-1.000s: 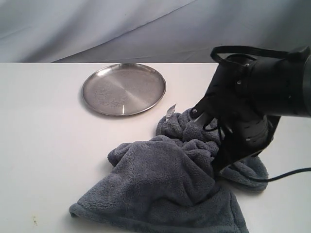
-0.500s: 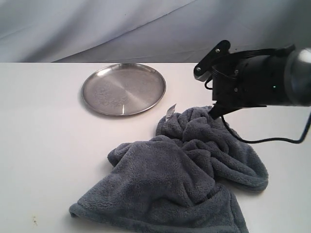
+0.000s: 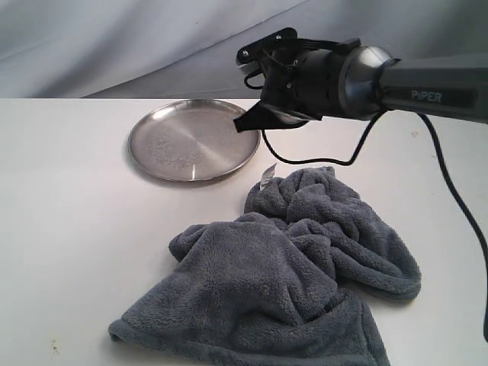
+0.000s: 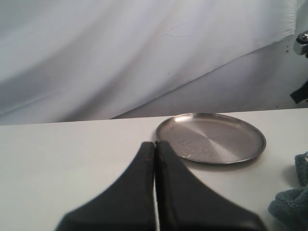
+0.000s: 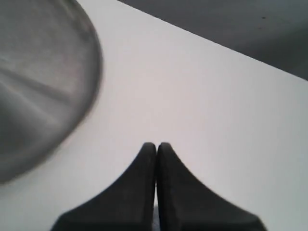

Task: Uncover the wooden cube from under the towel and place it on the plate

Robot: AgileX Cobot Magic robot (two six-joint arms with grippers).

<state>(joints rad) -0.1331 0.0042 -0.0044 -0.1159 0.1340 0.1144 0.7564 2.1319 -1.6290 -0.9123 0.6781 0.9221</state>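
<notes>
Wooden cube: unseen, judged rigid and light, presumably buried under the limp, plush towel point(image 3: 290, 259), which is best pinched at a raised fold; left end effector point(image 4: 155, 144) and right end effector point(image 3: 244, 123) are clenched, empty.

The right gripper point(image 5: 156, 144) has two black, wedge-shaped jaws pressed flat together, with only a thin seam between them and nothing held. Beneath and beyond them lies a plain white counter point(image 5: 202, 96). Off to one side of the jaws, part of a round, silvery stainless-steel plate point(image 5: 38, 96) shows, blurred, its rim curving across the counter. A dark grey backdrop point(image 5: 240, 24) borders the counter's far edge.
</notes>
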